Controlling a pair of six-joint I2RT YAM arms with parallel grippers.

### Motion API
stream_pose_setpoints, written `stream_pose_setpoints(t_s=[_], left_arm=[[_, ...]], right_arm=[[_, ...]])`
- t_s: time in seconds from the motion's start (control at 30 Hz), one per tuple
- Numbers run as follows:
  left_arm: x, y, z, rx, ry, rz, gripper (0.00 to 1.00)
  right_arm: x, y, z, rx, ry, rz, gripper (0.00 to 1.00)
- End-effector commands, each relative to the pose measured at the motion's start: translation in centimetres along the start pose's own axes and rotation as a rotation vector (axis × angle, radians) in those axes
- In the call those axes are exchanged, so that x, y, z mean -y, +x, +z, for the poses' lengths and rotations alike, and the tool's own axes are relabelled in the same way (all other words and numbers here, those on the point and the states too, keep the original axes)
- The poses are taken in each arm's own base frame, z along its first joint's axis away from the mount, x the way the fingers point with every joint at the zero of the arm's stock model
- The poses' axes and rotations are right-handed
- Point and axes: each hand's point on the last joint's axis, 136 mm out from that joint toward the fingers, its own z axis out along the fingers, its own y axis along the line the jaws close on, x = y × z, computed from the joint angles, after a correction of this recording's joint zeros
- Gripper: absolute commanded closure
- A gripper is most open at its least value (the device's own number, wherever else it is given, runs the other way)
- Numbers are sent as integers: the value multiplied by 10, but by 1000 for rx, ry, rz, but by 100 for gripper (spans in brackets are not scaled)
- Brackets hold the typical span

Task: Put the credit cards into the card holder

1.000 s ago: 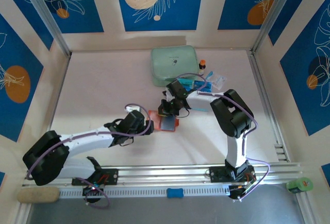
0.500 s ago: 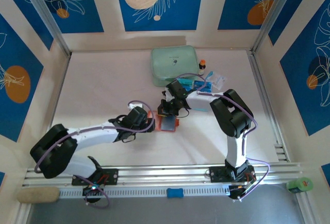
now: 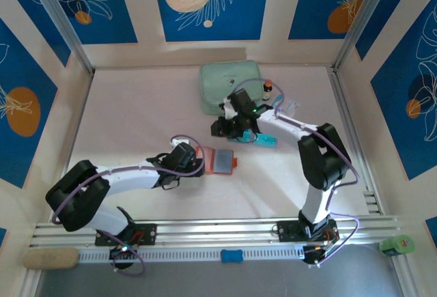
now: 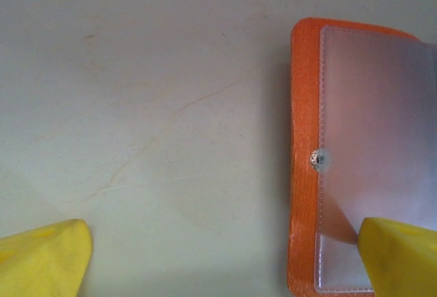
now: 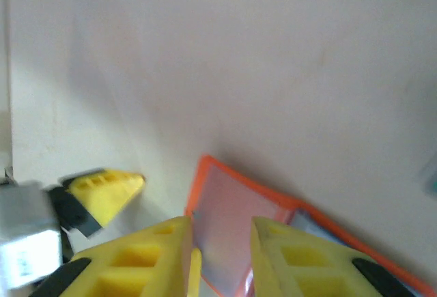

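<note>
Centre frame, card holder (image 3: 220, 160) lies open, touching wide-open left gripper (image 3: 199, 163); credit cards (image 3: 265, 138) sit just right of slightly parted right gripper (image 3: 227, 131).

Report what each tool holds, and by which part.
Nothing is held. The left tool stands wide open, one finger over the open card holder; the right tool is slightly open, empty.

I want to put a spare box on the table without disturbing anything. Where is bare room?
Bare: the table left of the mint-green case; also the near strip between the orange wallet and the rail. Crowded: far right, around the case, teal card and right gripper.
</note>
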Motion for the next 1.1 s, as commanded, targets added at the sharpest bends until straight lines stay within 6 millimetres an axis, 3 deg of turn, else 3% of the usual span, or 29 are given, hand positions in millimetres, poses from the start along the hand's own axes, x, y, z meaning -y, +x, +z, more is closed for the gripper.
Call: stream_pose_setpoints(t_s=[0.0, 0.27, 0.67, 1.07], left_arm=[[-6, 6, 3, -12, -11, -9, 0], [-6, 6, 3, -12, -10, -10, 0], [-8, 8, 1, -14, -11, -14, 0], [-11, 11, -1, -15, -10, -24, 0]], right_arm=[[9, -13, -33, 31, 147, -186, 65], [49, -21, -43, 17, 376, -372, 60], [78, -1, -27, -179, 494, -532, 59], [100, -5, -16, -202, 598, -586, 58]])
